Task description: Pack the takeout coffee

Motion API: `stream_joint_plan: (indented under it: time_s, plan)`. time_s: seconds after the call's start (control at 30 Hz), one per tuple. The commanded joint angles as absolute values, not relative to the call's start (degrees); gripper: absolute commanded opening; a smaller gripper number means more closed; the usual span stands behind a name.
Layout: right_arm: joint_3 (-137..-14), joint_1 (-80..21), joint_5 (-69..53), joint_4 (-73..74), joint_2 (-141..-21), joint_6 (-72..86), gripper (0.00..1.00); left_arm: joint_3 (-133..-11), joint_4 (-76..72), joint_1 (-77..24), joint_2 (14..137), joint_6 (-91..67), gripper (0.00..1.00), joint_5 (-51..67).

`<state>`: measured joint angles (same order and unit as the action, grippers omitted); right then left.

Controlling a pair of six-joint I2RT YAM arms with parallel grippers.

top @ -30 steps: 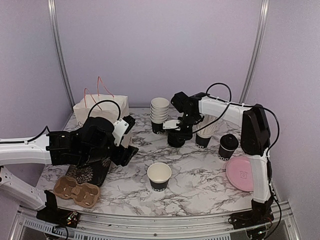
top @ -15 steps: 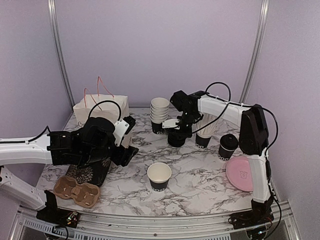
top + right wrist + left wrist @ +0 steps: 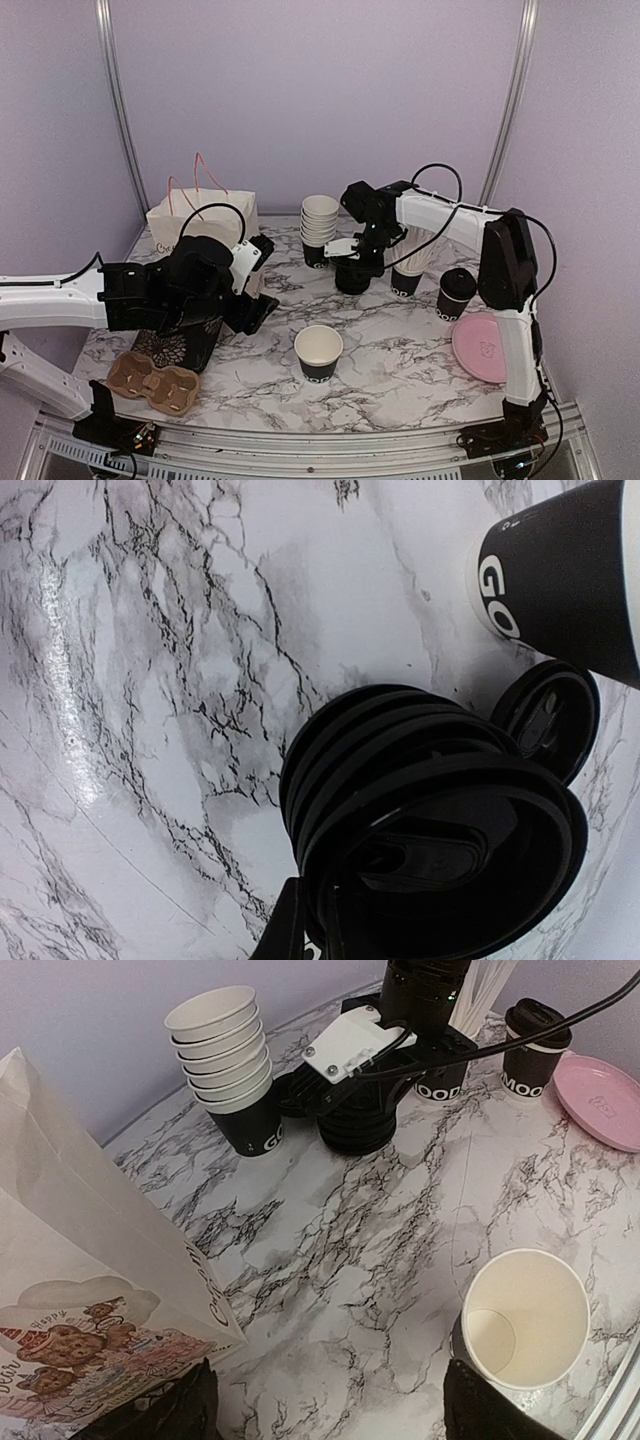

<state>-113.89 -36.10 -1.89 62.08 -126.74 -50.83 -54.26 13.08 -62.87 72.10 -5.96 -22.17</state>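
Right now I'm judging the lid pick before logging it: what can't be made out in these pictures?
- Right wrist view: the right gripper is cut off by the bottom edge and is black against the lid stack, so a grip can't be confirmed.
- Top view: its fingertips are hidden under its own wrist.
- Left wrist view: the same gripper covers part of the straw cup and its lettering.

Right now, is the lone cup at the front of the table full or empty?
Empty. The left wrist view looks into the cup: bare white walls and bottom, no lid.
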Motion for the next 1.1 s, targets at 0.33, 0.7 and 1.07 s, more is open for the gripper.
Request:
stream_joint_plan:
  time_s: [0.33, 0.7, 1.07]
  plan:
    - [-117.8, -36.6, -13.7, 65.1, -118.8, -47.7, 0.06, -55.7, 9.6, -61.6, 73.5, -5.7, 0.78, -22.0]
    - [-118.4, -36.8, -46.3, 67.6, -110.4, -45.4, 0.08, -44.9, -24.8, -59.7, 75.8, 5.3, 0.88, -17.5]
    - [-118.2, -38.9, -63.8, 71.3, -107.1, -46.7, 0.12, -40.2, -56.3, -58.8, 83.0, 16.8, 0.93, -6.7]
